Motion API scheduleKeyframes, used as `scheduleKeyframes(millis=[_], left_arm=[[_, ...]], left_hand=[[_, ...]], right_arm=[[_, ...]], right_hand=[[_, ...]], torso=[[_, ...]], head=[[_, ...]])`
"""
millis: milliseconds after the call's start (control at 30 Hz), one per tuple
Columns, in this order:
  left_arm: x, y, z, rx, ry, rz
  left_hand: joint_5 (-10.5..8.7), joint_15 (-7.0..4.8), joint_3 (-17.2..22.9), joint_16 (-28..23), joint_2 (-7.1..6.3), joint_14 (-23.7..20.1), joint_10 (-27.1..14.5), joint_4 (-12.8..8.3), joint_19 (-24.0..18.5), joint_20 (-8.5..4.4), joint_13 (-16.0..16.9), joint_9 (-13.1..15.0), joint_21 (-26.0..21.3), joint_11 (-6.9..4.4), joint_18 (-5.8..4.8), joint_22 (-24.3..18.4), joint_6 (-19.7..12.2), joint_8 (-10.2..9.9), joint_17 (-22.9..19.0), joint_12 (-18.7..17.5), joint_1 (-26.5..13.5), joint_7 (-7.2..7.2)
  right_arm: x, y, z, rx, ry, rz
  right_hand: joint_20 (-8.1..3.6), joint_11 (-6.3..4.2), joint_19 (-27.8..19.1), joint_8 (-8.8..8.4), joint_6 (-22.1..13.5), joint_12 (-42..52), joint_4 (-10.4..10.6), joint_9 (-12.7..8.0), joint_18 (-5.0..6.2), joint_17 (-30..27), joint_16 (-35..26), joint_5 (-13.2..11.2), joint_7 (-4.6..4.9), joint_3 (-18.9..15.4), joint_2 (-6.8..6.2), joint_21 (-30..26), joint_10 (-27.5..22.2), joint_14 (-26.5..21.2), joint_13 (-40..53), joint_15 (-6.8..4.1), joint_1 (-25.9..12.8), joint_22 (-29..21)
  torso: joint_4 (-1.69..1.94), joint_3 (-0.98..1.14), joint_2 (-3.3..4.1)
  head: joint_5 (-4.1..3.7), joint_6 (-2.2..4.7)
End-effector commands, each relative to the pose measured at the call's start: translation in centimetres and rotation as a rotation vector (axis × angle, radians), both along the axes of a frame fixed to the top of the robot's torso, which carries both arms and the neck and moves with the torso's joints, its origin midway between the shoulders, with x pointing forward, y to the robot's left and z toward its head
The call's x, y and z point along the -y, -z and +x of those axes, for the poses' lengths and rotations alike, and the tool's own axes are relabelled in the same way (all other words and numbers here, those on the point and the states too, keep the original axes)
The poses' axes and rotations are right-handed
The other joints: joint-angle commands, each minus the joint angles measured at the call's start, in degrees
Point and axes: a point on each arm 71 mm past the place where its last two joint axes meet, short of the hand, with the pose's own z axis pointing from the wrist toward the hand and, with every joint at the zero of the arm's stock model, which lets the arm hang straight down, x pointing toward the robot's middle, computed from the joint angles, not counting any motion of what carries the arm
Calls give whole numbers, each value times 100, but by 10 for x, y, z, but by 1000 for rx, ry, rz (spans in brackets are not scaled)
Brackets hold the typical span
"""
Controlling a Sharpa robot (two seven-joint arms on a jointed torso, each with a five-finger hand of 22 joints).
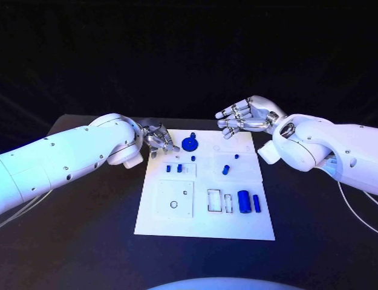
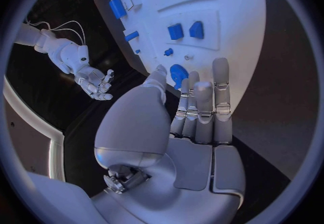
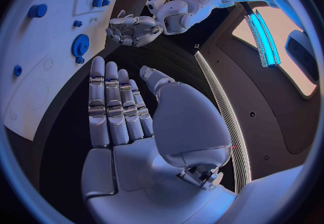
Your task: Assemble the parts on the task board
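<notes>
Matt white task board [image 1: 176, 217], glossy blue plastic parts [image 1: 244, 197]

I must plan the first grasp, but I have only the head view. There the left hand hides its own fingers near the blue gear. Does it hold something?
Observer: No. The left wrist view shows the left hand empty, its fingers partly bent near the blue gear.
Operator: And the palm of the right hand?
Observer: The right wrist view shows the right hand with a bare palm, its fingers straight, nothing between them.
</notes>
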Motion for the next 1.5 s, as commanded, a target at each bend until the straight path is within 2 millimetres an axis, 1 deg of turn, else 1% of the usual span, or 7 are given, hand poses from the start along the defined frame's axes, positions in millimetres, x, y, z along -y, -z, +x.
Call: scheduleKeyframes(millis=[33, 200, 333, 433, 567, 900, 1500], left_arm=[[21, -13, -1, 201, 163, -127], [37, -8, -5, 326, 287, -80], [47, 0, -6, 377, 354, 13], [52, 5, -6, 405, 376, 73], [60, 9, -6, 420, 392, 124], [73, 21, -3, 389, 412, 198], [77, 38, 1, 310, 415, 277]], left_hand=[[-164, 40, 292, -492, -21, -382, -114, -291, -170, 70, -345, -273, -322, 43, 80, -212, 58, -276, -471, -374, 585, 58], [-219, -27, 813, -718, -336, -40, 398, -540, 144, -11, -1268, -946, -463, -20, 126, -362, 642, -991, -931, -1186, 916, -124], [-226, -99, 1021, -669, -473, 412, 738, -574, 488, -72, -1733, -1203, -470, -56, 125, -413, 998, -1327, -1057, -1668, 792, -166], [-226, -138, 1053, 333, -590, 1176, 1090, -532, 920, -101, -1884, -1295, -300, -91, 114, -345, 1213, -1445, -71, -1809, 609, -118], [-174, -206, 1126, 1638, -715, 1864, 1363, -505, 1767, -177, -2048, -1403, 1110, -152, -135, 801, 1364, -1626, 1345, -2042, 452, -174], [-191, -234, 1194, 1769, -738, 1946, 1519, -504, 2142, -213, -2175, -1473, 2008, -171, -303, 1581, 1602, -1752, 1367, -2270, 347, -203], [-176, -269, 1509, 1759, -666, 1948, 1790, -602, 2273, -255, -2236, -1519, 2452, -211, -381, 1988, 1922, -1834, 1190, -2453, 394, -222]], right_arm=[[-2, 0, 0, 3, -10, 3], [-3, 0, 0, 3, -12, 3], [-3, 0, 0, 3, -13, 4], [-4, 0, 0, 2, -14, 4], [-5, 0, 0, 3, -15, 4], [-8, 0, 0, 3, -19, 5], [-9, 0, 0, 4, -24, 7]], right_hand=[[53, 20, 0, -21, -16, -28, -2, -6, 18, -5, -28, 16, 18, -20, 12, -17, -28, -7, -6, 35, -61, -9], [54, 21, 0, -20, -17, -26, 1, -6, 18, -6, -28, 21, 18, -20, 15, -20, -30, -9, -6, 36, -64, -11], [54, 21, 0, -20, -17, -26, 0, -6, 18, -6, -28, 21, 18, -20, 15, -20, -30, -9, -6, 36, -63, -11], [54, 18, 3, -17, -19, -23, -9, -4, 21, -9, -26, 31, 15, -6, 30, -27, -34, -12, -4, 34, -45, -18], [53, 16, 6, -15, -20, -21, -23, -3, 24, -12, -25, 34, 14, 7, 38, -32, -38, -14, -4, 32, -24, -22], [52, 16, 7, -14, -21, -20, -28, -3, 25, -13, -24, 36, 14, 12, 41, -34, -39, -14, -4, 31, -16, -24], [52, 16, 7, -14, -21, -20, -28, -3, 25, -13, -24, 36, 14, 12, 41, -34, -39, -14, -4, 31, -16, -24]], torso=[[-3, -6, 3], [-15, -11, 8], [-3, -7, 3], [-1, -6, 2], [-5, -8, 4], [-17, -6, 10], [-7, -4, 3]], head=[[-30, 11], [-46, 13], [-48, 8], [-52, 5], [-51, 7], [-59, 21], [-95, 0]])
